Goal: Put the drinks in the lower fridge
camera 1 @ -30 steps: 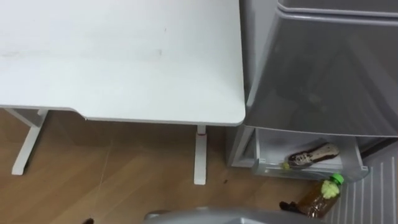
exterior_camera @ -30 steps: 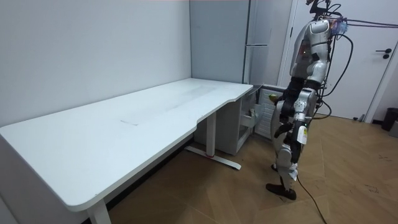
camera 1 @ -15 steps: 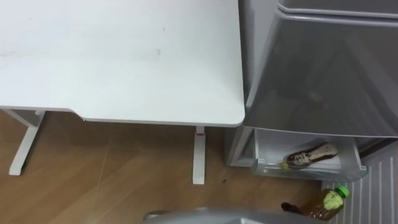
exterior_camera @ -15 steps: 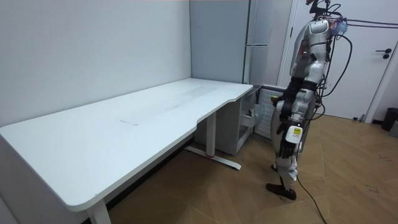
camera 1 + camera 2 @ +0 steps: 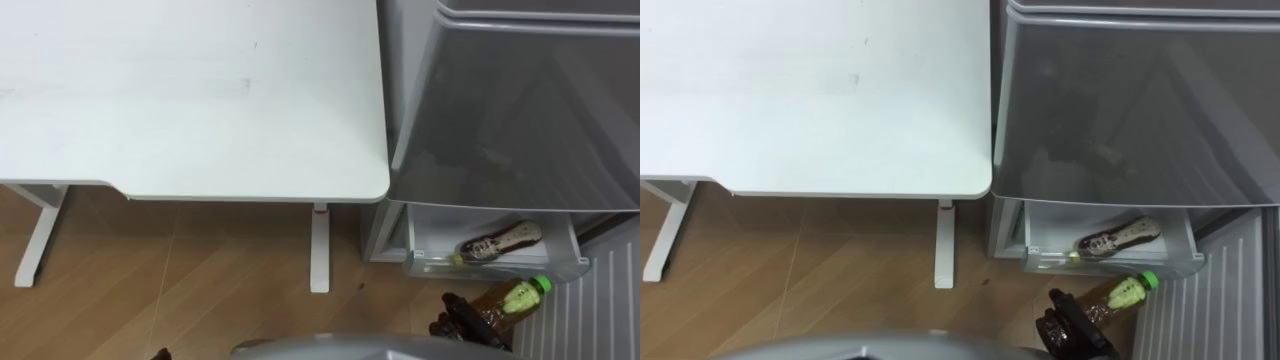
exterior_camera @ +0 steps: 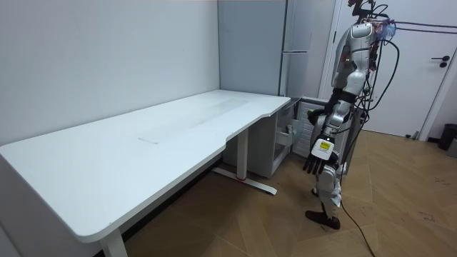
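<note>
Fingers (image 5: 1060, 305) of the right hand (image 5: 1075, 335) curl round the green-capped bottle (image 5: 1118, 293).

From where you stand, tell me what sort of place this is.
Likely a plain indoor room, home or office: a long white desk on white metal legs, a tall grey fridge with its bottom drawer open, and a wood-plank floor.

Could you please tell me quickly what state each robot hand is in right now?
Left robot hand: open, hanging empty at its side.
Right robot hand: closed around the green-capped bottle.
</note>
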Robot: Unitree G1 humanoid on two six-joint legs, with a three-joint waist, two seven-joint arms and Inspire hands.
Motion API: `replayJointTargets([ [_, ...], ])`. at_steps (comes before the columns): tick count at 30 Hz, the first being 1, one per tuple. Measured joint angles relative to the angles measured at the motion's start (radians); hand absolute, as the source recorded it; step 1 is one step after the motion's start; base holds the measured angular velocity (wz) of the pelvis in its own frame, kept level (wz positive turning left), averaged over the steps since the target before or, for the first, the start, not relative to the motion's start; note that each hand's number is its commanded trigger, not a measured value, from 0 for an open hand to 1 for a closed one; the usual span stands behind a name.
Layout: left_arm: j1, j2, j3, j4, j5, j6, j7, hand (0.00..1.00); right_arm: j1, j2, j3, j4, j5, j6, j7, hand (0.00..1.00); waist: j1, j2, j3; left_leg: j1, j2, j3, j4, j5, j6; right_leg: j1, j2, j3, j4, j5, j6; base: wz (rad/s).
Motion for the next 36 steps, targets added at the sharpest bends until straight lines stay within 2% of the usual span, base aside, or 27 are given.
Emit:
replayJointTargets([
  [6, 0.004, 0.0, 0.001, 0.011, 0.043, 0.009, -0.004, 0.0, -0.031, 0.009, 0.0, 0.0, 0.083, 0.001, -0.001, 1.0, 0.002, 0.001, 0.0019, 0.0, 0.0, 0.001, 0.001, 0.0, 0.0, 0.0, 0.0, 0.0, -0.002, 0.0, 0.0, 0.0],
  [8, 0.005, 0.0, 0.001, 0.016, 0.043, 0.024, -0.005, 0.0, -0.043, 0.009, -0.002, 0.0, 0.109, 0.001, -0.009, 1.0, 0.002, 0.002, 0.0017, -0.003, 0.0, 0.0, 0.002, 0.0, 0.0, -0.001, 0.0, -0.001, -0.003, 0.0, 0.0, 0.0],
  [12, 0.009, 0.0, 0.003, 0.024, 0.044, 0.026, -0.006, 0.0, -0.062, 0.009, -0.01, -0.003, 0.152, 0.001, -0.02, 1.0, 0.005, 0.005, -0.0008, -0.014, 0.0, 0.0, 0.007, 0.0, 0.0, -0.011, -0.001, -0.003, -0.001, 0.0, 0.0, 0.0],
  [13, 0.009, -0.001, 0.002, 0.024, 0.045, 0.027, -0.006, 0.0, -0.068, 0.008, -0.016, -0.003, 0.171, 0.0, -0.022, 1.0, 0.005, 0.009, 0.0017, -0.017, -0.001, 0.0, 0.009, 0.0, 0.0, -0.013, -0.002, -0.006, -0.001, 0.0, 0.0, 0.03],
  [16, 0.009, -0.001, 0.001, 0.023, 0.063, 0.033, -0.007, 0.0, -0.08, 0.005, -0.023, -0.013, 0.2, -0.008, -0.036, 1.0, 0.007, 0.02, -0.0013, -0.023, -0.002, -0.004, 0.011, 0.0, 0.0, -0.019, -0.003, -0.01, 0.0, 0.0, 0.0, 0.04],
  [19, 0.002, 0.0, 0.002, 0.023, 0.101, 0.043, -0.016, 0.0, -0.103, -0.001, -0.026, -0.013, 0.242, -0.012, -0.04, 1.0, 0.004, 0.033, -0.0011, -0.036, -0.003, -0.011, 0.02, 0.0, 0.0, -0.026, -0.004, -0.015, 0.0, 0.0, 0.0, 0.06],
  [21, -0.001, 0.001, 0.002, 0.023, 0.101, 0.043, -0.029, 0.0, -0.117, -0.001, -0.028, -0.013, 0.248, -0.015, -0.04, 1.0, 0.003, 0.035, -0.002, -0.05, -0.003, -0.013, 0.03, 0.0, 0.0, -0.036, -0.004, -0.016, 0.0, 0.0, 0.0, 0.05],
  [26, -0.044, 0.005, -0.016, 0.023, 0.08, 0.043, -0.04, 0.0, -0.184, -0.005, -0.034, -0.01, 0.267, -0.019, -0.044, 1.0, 0.001, 0.029, -0.0019, -0.121, -0.002, -0.015, 0.046, 0.002, 0.001, -0.105, -0.005, -0.015, 0.013, 0.005, -0.004, 0.01],
  [30, -0.089, 0.007, -0.022, 0.029, 0.08, 0.041, -0.03, 0.0, -0.249, -0.021, -0.035, -0.001, 0.27, -0.018, -0.052, 1.0, 0.001, 0.028, 0.0046, -0.16, -0.005, -0.014, 0.046, 0.01, 0.003, -0.153, -0.01, -0.017, 0.036, 0.008, -0.005, 0.0],
  [32, -0.131, 0.012, -0.046, 0.033, 0.072, 0.041, -0.034, 0.0, -0.296, -0.027, -0.043, 0.0, 0.281, -0.018, -0.058, 1.0, 0.002, 0.02, 0.0125, -0.193, -0.005, -0.014, 0.049, 0.012, 0.003, -0.182, -0.011, -0.018, 0.039, 0.011, -0.007, 0.0],
  [36, -0.209, 0.018, -0.1, 0.057, 0.044, 0.039, -0.055, 0.0, -0.364, -0.049, -0.042, 0.008, 0.287, -0.019, -0.06, 1.0, 0.007, 0.02, 0.0142, -0.25, -0.006, -0.013, 0.062, 0.015, 0.005, -0.243, -0.012, -0.015, 0.044, 0.02, -0.009, -0.03],
])
